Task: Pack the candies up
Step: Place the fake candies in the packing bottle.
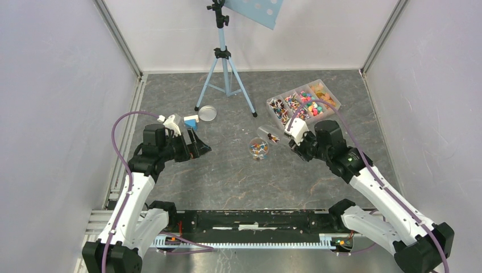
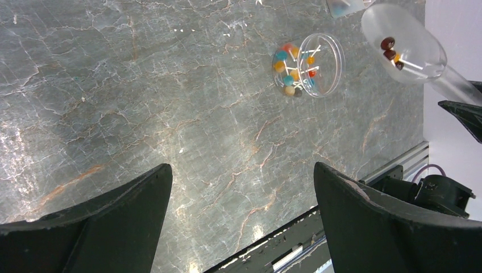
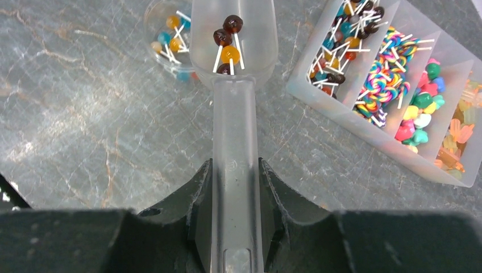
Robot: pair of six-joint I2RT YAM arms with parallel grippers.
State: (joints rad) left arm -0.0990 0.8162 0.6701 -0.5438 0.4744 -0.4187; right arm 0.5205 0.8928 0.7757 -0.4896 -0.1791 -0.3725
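Observation:
My right gripper is shut on the handle of a clear plastic scoop that carries several brown and orange lollipop candies. The scoop's bowl hangs just beside and above a small clear round jar with mixed candies inside. Seen from above, the scoop sits just up and right of the jar, and the right gripper is to the right of it. My left gripper is open and holds nothing, well to the left of the jar.
A clear compartment tray of sorted candies stands at the back right. A round lid and a blue-and-white block lie near the left arm. A blue tripod stands at the back centre.

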